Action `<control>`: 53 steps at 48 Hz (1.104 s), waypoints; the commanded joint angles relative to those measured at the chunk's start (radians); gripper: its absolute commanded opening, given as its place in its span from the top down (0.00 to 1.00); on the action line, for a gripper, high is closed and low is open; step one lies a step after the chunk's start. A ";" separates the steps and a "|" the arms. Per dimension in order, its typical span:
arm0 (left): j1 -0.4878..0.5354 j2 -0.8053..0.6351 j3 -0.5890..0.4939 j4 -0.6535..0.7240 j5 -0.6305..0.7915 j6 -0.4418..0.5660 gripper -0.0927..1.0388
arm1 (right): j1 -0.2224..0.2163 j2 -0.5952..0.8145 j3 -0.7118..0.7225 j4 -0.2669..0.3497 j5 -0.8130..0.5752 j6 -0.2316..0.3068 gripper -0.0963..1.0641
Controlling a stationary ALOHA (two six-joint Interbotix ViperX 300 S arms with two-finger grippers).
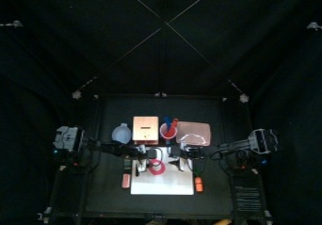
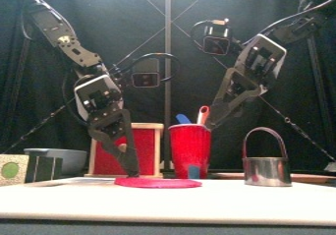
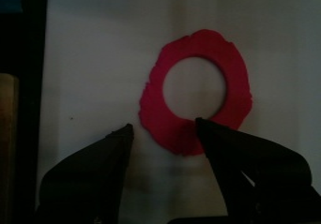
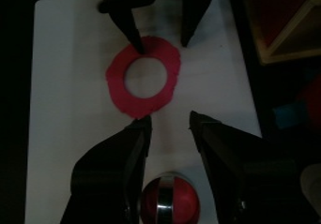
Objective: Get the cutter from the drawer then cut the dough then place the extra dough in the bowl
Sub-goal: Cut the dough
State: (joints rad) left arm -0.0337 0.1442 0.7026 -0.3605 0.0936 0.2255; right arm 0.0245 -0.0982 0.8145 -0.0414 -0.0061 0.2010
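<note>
A red dough ring (image 3: 158, 87) lies flat on the white cutting board (image 3: 100, 50), and the board shows through its hole. My left gripper (image 3: 163, 126) is open, its jaws standing either side of the ring's near rim. In the front view it (image 2: 136, 170) reaches down to the dough (image 2: 157, 182). My right gripper (image 4: 170, 121) hovers open over the board, just short of the ring (image 4: 119, 78). The round shape low between its jaws is the metal cutter, seen from above. The metal cutter (image 2: 266, 160) stands on the right.
Behind the board stand the wooden box (image 2: 125, 146) with its red drawer front and a red cup (image 2: 191, 148) holding toy knives. The blue-grey bowl (image 1: 120, 133) sits at the back left, beside the box.
</note>
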 commanded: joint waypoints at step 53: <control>-0.035 0.043 -0.054 0.029 0.035 0.002 0.41 | -0.008 -0.009 -0.008 0.000 -0.002 0.005 0.26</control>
State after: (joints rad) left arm -0.0522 0.2025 0.6550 -0.3451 0.1197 0.2286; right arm 0.0199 -0.0905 0.8191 -0.0414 -0.0046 0.2040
